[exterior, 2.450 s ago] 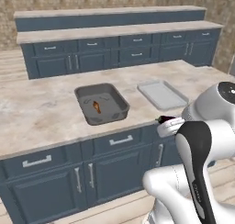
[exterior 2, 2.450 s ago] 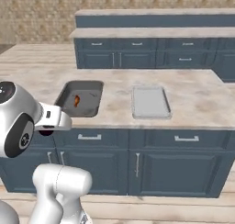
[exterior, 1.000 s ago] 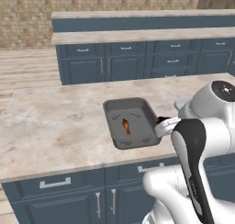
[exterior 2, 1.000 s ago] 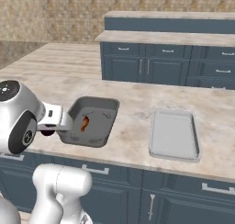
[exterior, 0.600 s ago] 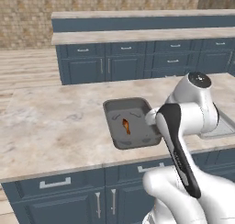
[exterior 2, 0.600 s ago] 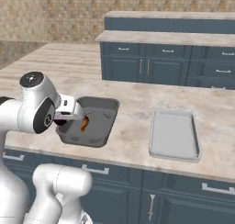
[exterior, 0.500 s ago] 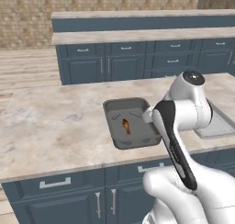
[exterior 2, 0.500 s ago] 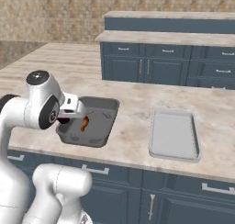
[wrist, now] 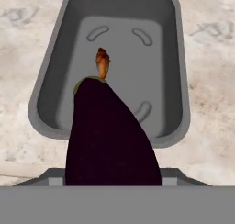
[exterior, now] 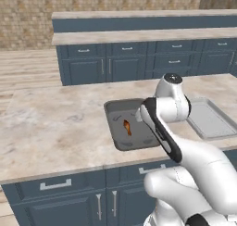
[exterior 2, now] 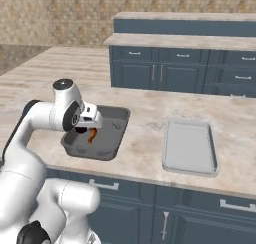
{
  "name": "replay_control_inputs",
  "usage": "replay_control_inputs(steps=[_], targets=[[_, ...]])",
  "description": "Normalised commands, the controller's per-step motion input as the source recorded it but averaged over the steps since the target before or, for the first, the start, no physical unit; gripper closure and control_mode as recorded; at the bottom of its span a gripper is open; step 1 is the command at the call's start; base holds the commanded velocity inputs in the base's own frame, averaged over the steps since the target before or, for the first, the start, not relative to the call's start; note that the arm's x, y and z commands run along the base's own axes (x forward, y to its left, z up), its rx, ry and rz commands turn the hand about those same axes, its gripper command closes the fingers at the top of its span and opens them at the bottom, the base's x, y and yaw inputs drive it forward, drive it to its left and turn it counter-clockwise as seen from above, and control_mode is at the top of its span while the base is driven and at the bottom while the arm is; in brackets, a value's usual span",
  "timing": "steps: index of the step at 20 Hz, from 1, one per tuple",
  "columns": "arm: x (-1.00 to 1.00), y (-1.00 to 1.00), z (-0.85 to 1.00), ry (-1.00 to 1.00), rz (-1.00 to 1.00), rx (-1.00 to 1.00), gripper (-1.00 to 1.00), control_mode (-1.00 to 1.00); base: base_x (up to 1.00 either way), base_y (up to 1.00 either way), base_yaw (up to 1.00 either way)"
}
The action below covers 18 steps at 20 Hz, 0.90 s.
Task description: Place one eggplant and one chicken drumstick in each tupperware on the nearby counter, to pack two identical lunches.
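My gripper (exterior 2: pixel 83 127) hangs over the near part of the deep dark grey tupperware tub (exterior 2: pixel 108 151) and is shut on a dark purple eggplant (wrist: pixel 108 136). In the hand view the eggplant points down into the tub (wrist: pixel 181 81) and hides its middle. An orange-brown chicken drumstick (wrist: pixel 102 62) lies on the tub floor just past the eggplant's tip, also seen as the drumstick (exterior: pixel 126 127) in the left base view. The shallow pale grey tupperware tray (exterior 2: pixel 190 145) sits to the right on the same beige counter (exterior: pixel 55 123), with nothing in it.
The island's front edge runs just below the tub, over dark blue drawers with silver handles (exterior: pixel 54 185). Stepped blue counters (exterior: pixel 139 35) stand along the brick wall behind. Bare stone top spreads left of the tub.
The base drove closer and the views shifted. Then the arm swung forward from the counter's edge, carrying the eggplant over the dark tub. The drumstick has not moved.
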Motion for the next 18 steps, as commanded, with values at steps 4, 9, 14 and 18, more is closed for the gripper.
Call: replay_control_inputs(steps=[4, 9, 14, 18], targets=[[0.62, 0.0, -0.45, 0.06, -0.02, 0.0, 1.0, -1.0, 0.0, 0.0, 0.0], [0.55, -0.02, -0.28, 0.07, 0.0, 0.0, 1.0, -1.0, 0.0, 0.0, 0.0], [0.48, 0.0, -0.23, 0.06, 0.0, 0.0, 1.0, -1.0, 0.0, 0.0, 0.0], [0.42, 0.0, -0.26, 0.05, 0.0, 0.0, 1.0, -1.0, 0.0, 0.0, 0.0]])
